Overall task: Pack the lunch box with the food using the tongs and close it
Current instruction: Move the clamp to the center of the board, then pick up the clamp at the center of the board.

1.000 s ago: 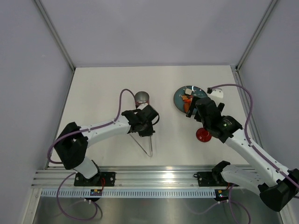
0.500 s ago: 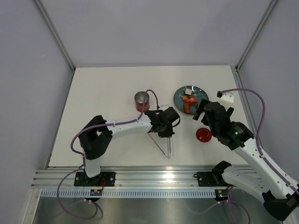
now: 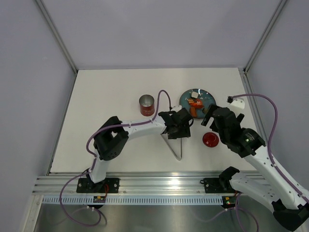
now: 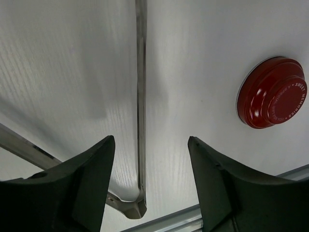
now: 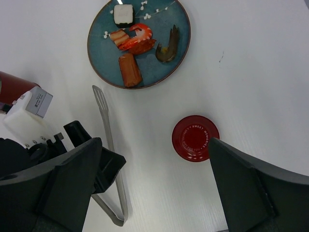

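lying beneath left tool (image 4: 149, 141): tongs (image 4: 140, 87)

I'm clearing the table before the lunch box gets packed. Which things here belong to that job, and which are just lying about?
Belongs to the job: red can, red lid, tongs, orange-red food pieces.
Just lying about: blue plate under the food; white block and dark curled piece on it, possibly food too.
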You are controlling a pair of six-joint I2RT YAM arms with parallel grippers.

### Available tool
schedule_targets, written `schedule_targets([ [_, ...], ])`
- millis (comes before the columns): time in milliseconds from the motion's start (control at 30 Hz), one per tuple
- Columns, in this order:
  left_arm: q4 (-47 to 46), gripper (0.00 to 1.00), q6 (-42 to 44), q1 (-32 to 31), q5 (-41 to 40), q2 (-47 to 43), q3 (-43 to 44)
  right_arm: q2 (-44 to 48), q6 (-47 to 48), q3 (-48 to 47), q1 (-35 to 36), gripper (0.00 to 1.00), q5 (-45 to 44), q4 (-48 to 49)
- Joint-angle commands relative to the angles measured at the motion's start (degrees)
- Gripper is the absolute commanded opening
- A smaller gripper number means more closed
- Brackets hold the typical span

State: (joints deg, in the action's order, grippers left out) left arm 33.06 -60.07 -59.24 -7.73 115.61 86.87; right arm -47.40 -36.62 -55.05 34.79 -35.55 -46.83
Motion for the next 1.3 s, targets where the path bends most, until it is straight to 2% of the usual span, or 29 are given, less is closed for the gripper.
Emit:
schedule_targets([
  [0, -3.53, 0.67, 1.27, 0.27, -0.10, -2.75, 0.67, 1.60, -1.70, -1.12, 0.28, 0.99, -2.60, -1.16],
  [100, -3.26, 0.67, 3.90, 0.27, -0.53, -6.60, 0.14, 1.69, -1.00, -0.85, 0.28, 0.99, -1.72, -0.98],
  [200, -3.35, 0.66, 6.89, 0.70, -3.68, -12.14, -3.54, 0.99, -0.65, -0.59, 0.28, 0.99, -0.93, -1.16],
  [267, -4.23, 0.65, 8.04, 2.02, -4.31, -19.08, -8.45, 0.46, -0.38, 0.02, 0.37, 0.99, -0.22, -0.55],
  [467, -3.88, 0.66, 12.52, 10.80, -3.10, -34.90, -17.77, -4.54, 6.56, 3.88, 0.46, 1.00, 10.84, 9.11],
  [500, -3.10, 0.66, 13.83, 14.03, -2.21, -36.32, -18.57, -5.50, 6.48, 4.42, 1.07, 0.99, 12.68, 11.65],
  [567, -1.86, 0.66, 15.41, 17.48, -0.89, -40.09, -20.76, -9.02, 6.04, 5.39, 2.73, 0.99, 12.53, 14.29],
  [667, 1.03, 0.67, 18.13, 22.67, -1.67, -45.10, -22.44, -13.15, 5.07, 7.32, 9.58, 0.99, 6.47, 19.90],
  [733, 2.18, 0.68, 19.03, 23.47, -2.99, -47.40, -23.67, -15.78, 5.24, 8.98, 13.53, 0.99, 5.84, 23.61],
  [833, 4.11, 0.69, 20.17, 24.70, -4.49, -50.57, -24.29, -20.34, 4.81, 8.73, 15.48, 1.00, 6.28, 25.30],
  [867, 4.55, 0.74, 20.69, 24.70, -5.45, -51.01, -24.21, -21.50, 3.50, 8.55, 15.49, 0.99, 6.98, 24.69],
  [1033, 6.32, 0.81, 21.93, 25.14, -7.04, -53.38, -25.25, -29.23, 4.89, 7.93, 16.10, 0.99, 16.48, 25.12],
  [1267, 6.58, 0.81, 22.19, 25.23, -7.13, -53.91, -26.84, -29.86, 7.79, 11.98, 16.63, 0.99, 20.16, 29.59],
])
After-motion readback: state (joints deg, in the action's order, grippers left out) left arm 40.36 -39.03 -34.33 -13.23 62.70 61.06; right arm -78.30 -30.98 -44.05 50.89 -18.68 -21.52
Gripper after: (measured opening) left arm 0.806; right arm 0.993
